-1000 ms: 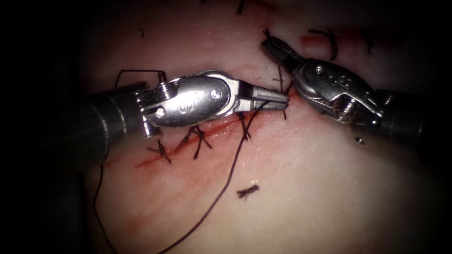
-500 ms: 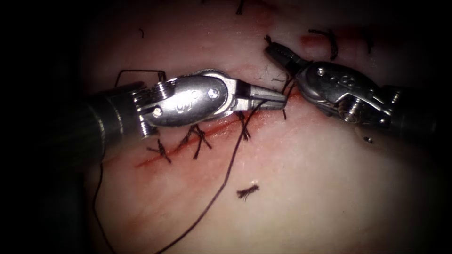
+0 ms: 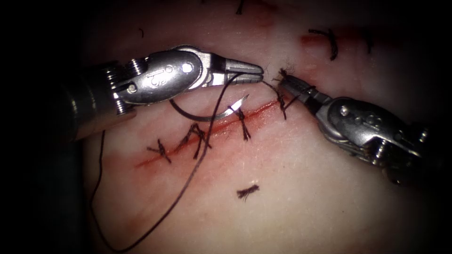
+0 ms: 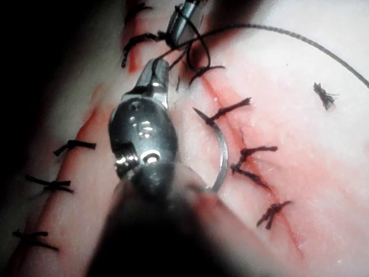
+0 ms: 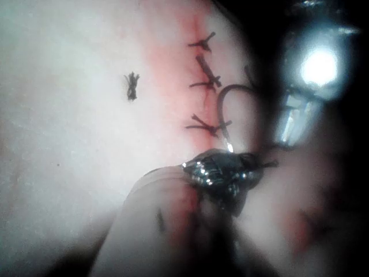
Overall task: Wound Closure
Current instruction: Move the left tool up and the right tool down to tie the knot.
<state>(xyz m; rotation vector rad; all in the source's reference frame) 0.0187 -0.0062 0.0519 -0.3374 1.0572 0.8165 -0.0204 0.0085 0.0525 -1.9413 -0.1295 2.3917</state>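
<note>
With several knotted stitches (image 3: 197,139) already crossing the cut (image 3: 256,111), the left tool (image 3: 242,74) and right tool (image 3: 293,84) are both gripping the thread (image 3: 207,141) in closed fingers while the needle (image 3: 202,115) is lying free on the tissue (image 3: 306,197).

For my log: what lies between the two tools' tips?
Endoscope view: thread, gripped by left tool and right tool, over tissue; needle lies beside the cut.

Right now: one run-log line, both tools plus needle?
left tool: shut on thread | right tool: shut on thread end by cut | needle: free, lying on tissue, unheld
</note>
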